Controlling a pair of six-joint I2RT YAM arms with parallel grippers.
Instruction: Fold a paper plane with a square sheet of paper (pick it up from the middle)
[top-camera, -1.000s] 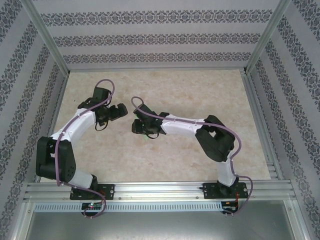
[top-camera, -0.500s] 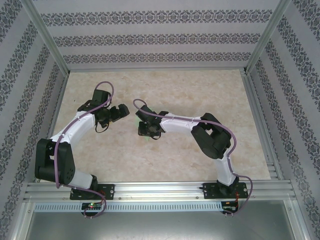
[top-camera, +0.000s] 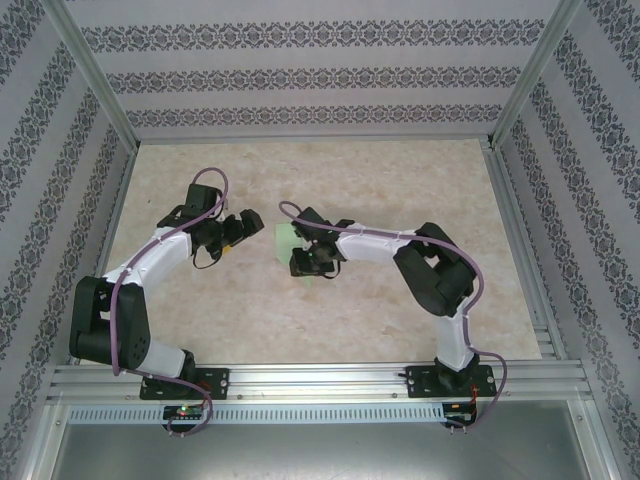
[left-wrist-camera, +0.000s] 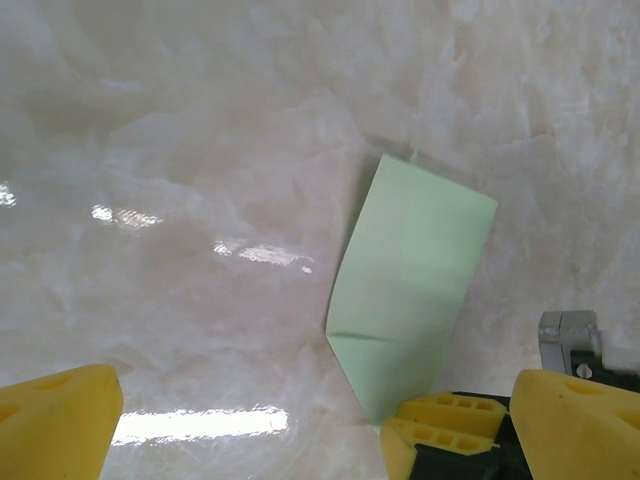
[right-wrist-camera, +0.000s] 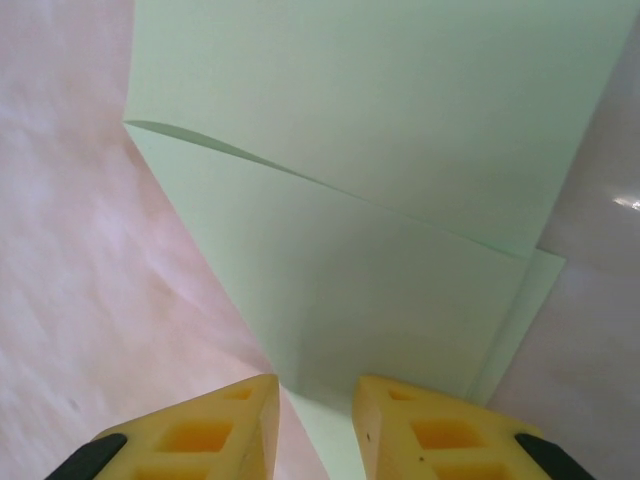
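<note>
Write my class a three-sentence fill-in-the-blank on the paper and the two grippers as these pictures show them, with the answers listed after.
1. The folded paper is pale ___.
2. The right gripper is ___ on the paper.
3. The left gripper, jaws wide open, holds ___.

Missing words: green; partly open; nothing.

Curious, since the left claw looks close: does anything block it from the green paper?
Nothing visible does. Bare table lies between the open left gripper and the paper; the right gripper is at the paper's far edge.
</note>
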